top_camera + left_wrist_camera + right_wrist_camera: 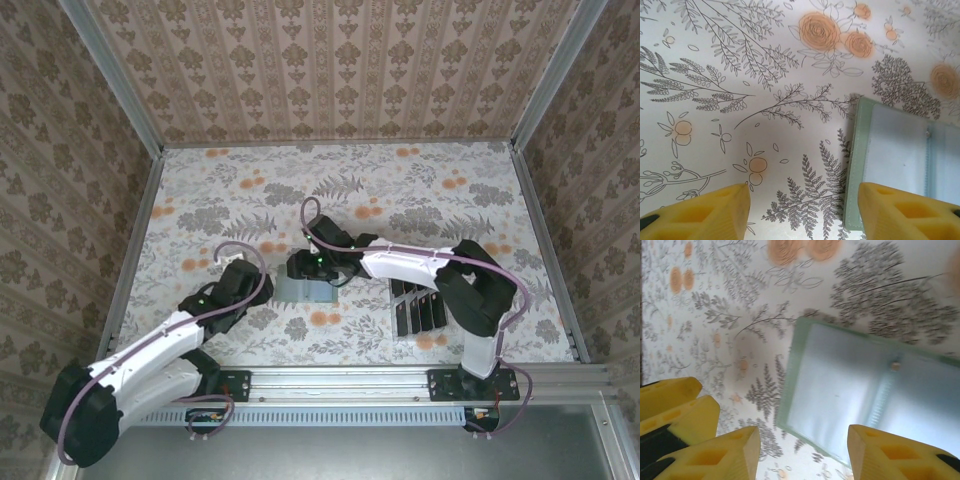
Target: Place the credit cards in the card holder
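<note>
The card holder [306, 292] lies open and flat on the floral table, sage-green rim and grey-blue inside up [860, 385]. My right gripper [804, 454] hovers over its left half, open, nothing between the yellow fingers [735, 455]. My left gripper [804, 210] is open just left of the card holder [900, 150], its right fingertip over the green edge, nothing held. In the top view the left gripper [258, 280] and right gripper [300, 272] flank the holder's left end. Several black credit cards [418, 305] stand to the right, under the right arm.
The cards stand in a slotted rack [400, 322] near the right arm's base. The left gripper's yellow fingers [675, 405] show close beside my right one. Metal rails [540, 240] and patterned walls enclose the table.
</note>
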You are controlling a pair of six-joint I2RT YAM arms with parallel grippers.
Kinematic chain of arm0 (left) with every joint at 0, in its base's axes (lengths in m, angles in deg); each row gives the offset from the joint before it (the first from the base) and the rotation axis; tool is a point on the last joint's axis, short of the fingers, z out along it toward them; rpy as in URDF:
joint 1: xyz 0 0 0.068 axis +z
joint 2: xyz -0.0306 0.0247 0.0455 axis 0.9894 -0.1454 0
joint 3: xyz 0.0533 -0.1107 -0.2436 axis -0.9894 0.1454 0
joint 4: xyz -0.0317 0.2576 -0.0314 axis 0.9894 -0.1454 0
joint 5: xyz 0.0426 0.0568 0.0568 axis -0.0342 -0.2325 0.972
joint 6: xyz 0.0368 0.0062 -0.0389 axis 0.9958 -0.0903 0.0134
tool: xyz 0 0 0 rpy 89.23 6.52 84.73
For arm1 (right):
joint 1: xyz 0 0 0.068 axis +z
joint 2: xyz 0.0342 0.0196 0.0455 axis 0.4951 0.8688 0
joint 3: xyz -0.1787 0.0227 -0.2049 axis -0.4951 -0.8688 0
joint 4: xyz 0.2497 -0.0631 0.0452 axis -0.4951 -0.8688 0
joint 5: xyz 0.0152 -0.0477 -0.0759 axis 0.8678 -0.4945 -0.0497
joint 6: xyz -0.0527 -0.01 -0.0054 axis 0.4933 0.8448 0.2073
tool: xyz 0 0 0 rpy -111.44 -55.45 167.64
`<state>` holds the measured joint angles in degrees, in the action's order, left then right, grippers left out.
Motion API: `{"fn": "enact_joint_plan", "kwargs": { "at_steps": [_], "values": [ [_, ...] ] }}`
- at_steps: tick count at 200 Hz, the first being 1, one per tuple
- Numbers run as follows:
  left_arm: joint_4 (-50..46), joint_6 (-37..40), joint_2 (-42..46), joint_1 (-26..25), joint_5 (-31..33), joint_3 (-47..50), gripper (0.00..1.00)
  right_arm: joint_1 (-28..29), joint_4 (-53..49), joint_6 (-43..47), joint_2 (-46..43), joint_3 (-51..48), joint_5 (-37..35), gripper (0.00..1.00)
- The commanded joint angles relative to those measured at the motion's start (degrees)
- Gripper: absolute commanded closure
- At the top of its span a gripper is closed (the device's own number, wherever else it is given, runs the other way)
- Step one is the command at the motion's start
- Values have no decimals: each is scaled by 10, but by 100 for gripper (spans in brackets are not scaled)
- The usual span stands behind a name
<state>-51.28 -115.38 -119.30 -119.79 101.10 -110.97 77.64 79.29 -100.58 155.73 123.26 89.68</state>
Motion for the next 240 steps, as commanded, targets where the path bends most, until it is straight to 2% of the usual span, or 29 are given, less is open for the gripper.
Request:
{"fn": "enact_joint_plan", "kwargs": {
  "at_steps": [1, 111, 186, 240],
  "values": [
    [17, 40, -27, 5, -25, -29, 36, -5, -62, 40, -20, -17, -59, 49],
    [45, 100, -169, 8, -71, -88, 32, -23, -40, 44, 7, -43, -64, 48],
    [44, 118, -235, 4, -76, -104, 32, -26, -15, 37, 32, -49, -37, 48],
    [46, 101, -267, -2, -69, -98, 33, -25, 18, 16, 48, -52, 5, 48]
  ]
}}
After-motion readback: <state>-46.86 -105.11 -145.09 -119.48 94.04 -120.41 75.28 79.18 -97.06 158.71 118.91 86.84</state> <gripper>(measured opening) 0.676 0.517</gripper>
